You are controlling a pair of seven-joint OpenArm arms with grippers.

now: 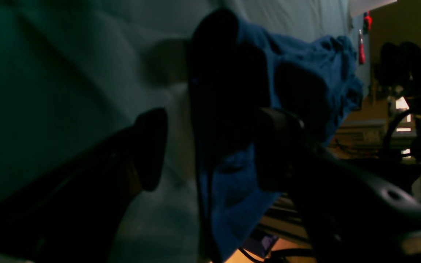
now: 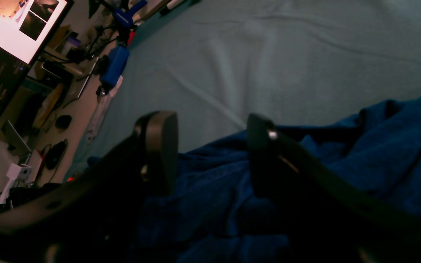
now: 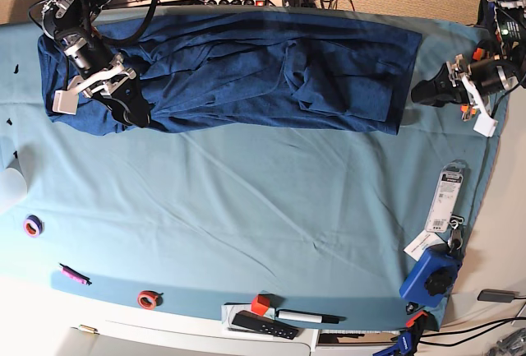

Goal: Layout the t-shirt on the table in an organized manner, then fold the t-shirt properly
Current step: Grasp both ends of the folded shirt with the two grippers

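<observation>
1. The t-shirt (image 3: 246, 68) lies stretched in a long band across the upper part of the base view, from the upper left almost to the upper right, on the table (image 3: 246, 208). It is spread lengthwise but not flat — deep wrinkles and bunched folds run through its middle, and its left end is rumpled. I judge the laying-out only partly done, and no tidy fold has been made.

2. The left gripper (image 3: 423, 91) sits at the upper right of the base view, just beside the shirt's right edge. In the left wrist view its jaws stand wide apart with blue cloth visible between them, lying on the table below; it is not holding that cloth.

3. The right gripper (image 3: 136, 112) is at the upper left, over the shirt's rumpled end. In the right wrist view its jaws are spread with cloth below them, gripping nothing.

4. The shirt is soft, dark navy, faintly heathered knit that slumps into rounded ridges. The table cover is smooth pale teal cloth with shallow creases; the gripper fingers (image 2: 159, 146) are dark, hard and rounded.
</observation>
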